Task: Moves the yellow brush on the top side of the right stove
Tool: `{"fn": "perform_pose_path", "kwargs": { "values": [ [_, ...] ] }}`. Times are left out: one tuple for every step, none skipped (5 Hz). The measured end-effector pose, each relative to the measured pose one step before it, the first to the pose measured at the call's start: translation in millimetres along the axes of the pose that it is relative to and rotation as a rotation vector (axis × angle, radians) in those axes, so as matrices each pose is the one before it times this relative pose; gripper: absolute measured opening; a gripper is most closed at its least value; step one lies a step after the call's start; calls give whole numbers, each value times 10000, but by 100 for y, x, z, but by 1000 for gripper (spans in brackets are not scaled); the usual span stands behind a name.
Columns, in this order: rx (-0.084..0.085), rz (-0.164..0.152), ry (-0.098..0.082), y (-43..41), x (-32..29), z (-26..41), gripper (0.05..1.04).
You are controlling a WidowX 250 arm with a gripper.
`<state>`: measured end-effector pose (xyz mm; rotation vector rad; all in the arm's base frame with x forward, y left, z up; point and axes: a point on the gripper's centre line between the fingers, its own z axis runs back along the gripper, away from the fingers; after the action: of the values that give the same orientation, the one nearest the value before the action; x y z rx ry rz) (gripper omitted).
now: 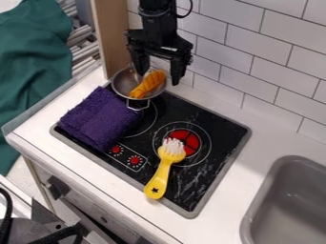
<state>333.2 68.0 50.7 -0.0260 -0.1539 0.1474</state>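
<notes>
The black gripper point(157, 71) hangs at the top left of the work surface, over the metal pot, with its two fingers spread apart and nothing held between them. The yellow brush point(164, 171) lies on the black stove top point(219, 127), well below and apart from the gripper. Its white bristles cover the lower left part of the red right burner point(189, 138), and its handle runs down to the stove's front edge.
Behind the left burner stands a metal pot point(119, 81) with an orange object point(148, 84) inside. A folded purple cloth point(99, 118) covers the stove's left side. The grey sink point(280, 190) is at the right, a tiled wall behind, a wooden post point(111, 33) at upper left.
</notes>
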Motion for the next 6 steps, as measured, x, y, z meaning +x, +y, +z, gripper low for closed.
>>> {"fn": "perform_pose_path", "kwargs": {
  "values": [
    [-62, 160, 439, -23, -997, -1105, 1004],
    [-174, 683, 370, -423, -2527, 189, 1004],
    [235, 1092, -17, 276, -3466, 1132, 1004],
    [446, 597, 456, 520, -2670, -424, 1004],
    [-276, -271, 324, -475, -817, -1528, 1004],
    [-229, -797, 562, -1868, -293, -2604, 1004]
  ]
}}
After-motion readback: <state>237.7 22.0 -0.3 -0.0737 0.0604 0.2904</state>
